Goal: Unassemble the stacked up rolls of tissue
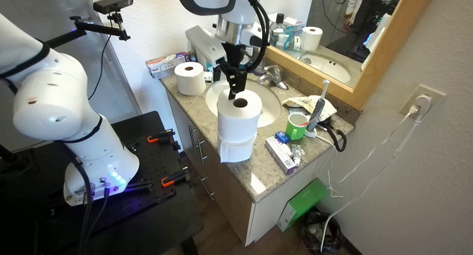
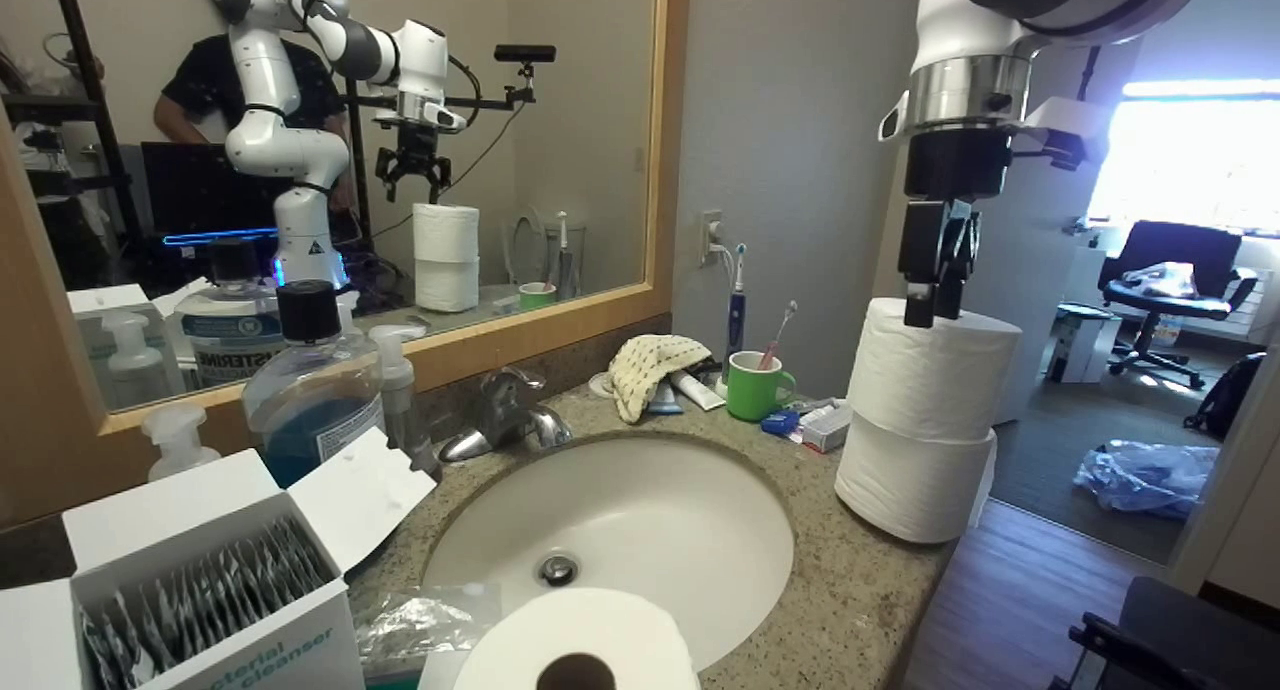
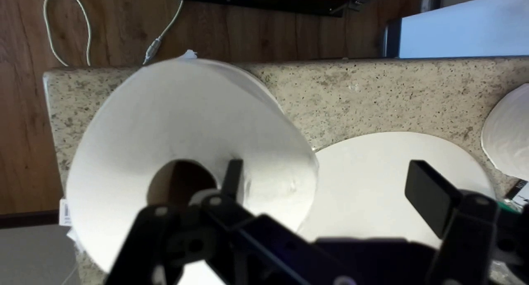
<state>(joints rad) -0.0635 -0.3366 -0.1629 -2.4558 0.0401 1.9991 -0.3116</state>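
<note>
On the speckled counter (image 1: 244, 173), in an exterior view the upper roll (image 1: 240, 123) tops the lower roll (image 1: 236, 150); in an exterior view another roll (image 2: 600, 620) stands by the sink (image 2: 660, 520); in the wrist view the spread pincer (image 3: 329, 186) overlaps the upper roll.

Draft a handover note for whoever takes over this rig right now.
Gripper: open, holding nothing; one finger over the top roll, beside its core, the other beyond it toward the sink; contact unclear.
Position: the top roll sits on the bottom roll near a corner of the counter; a single roll stands across the sink.
Done: the single roll is apart; whether it was ever stacked isn't shown.
Left: probably lift the top roll off and stand it separately.
</note>
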